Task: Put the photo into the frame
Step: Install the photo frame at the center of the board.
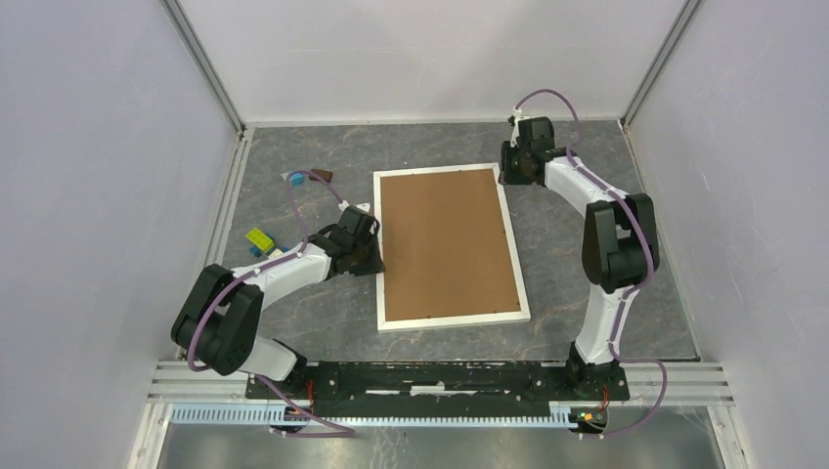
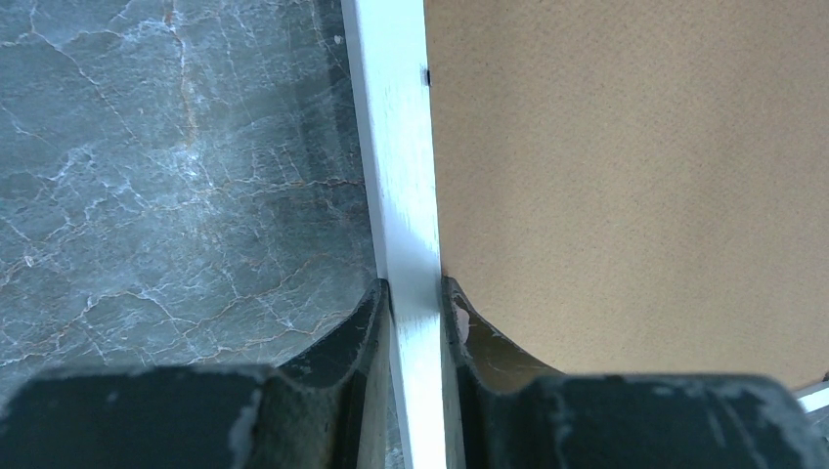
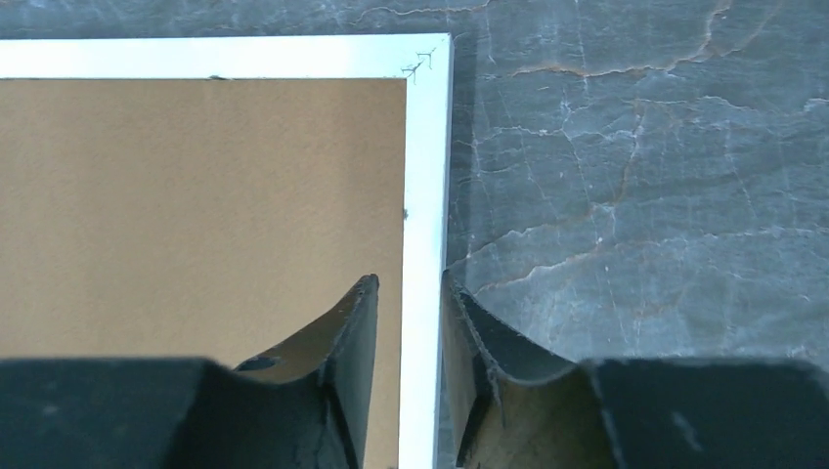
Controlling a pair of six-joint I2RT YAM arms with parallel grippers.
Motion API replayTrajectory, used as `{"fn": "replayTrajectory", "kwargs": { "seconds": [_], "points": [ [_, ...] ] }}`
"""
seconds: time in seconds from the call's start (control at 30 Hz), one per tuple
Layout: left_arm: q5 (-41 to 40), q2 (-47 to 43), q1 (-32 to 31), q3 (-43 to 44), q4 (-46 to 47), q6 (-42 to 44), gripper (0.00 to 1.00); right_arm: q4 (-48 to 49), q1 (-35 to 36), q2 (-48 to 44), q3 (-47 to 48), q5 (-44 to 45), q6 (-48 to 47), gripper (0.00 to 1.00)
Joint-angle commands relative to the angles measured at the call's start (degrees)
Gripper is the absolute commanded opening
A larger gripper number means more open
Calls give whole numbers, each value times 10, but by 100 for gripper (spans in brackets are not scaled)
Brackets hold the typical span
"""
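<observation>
frame (image 1: 453, 319) flat, brown backing board (image 1: 445, 244) up, long axis near-to-far, bit skewed. left gripper (image 2: 415, 298) pinching left rail. right gripper (image 3: 411, 288) narrow, straddling right rail, small gap.

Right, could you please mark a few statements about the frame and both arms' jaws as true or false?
1. The frame lies flat on the table. True.
2. The photo's landscape faces up inside the frame. False: a brown backing board fills it, and no photo shows.
3. The left jaws straddle the frame's left rail. True.
4. The right jaws sit at the frame's near right corner. False: they are at its far right corner.
5. Small coloured blocks lie right of the frame. False: they lie to its left.
</observation>
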Motion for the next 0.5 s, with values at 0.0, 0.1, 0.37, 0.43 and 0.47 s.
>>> {"fn": "replayTrajectory", "kwargs": {
  "seconds": [0.0, 0.1, 0.37, 0.43, 0.47],
  "points": [
    [-18, 22, -6, -21, 12, 17, 9, -16, -2, 40, 58, 10, -28, 35],
    [-17, 22, -5, -21, 12, 18, 8, -31, -4, 65, 83, 12, -31, 35],
    [-17, 24, -6, -21, 12, 16, 7, -21, -10, 85, 83, 5, -31, 36],
    [-17, 24, -6, -21, 12, 17, 6, -20, -12, 89, 86, 2, -31, 36],
    [-18, 23, -5, -21, 12, 17, 5, -20, -12, 90, 87, 0, -30, 36]
  ]
}}
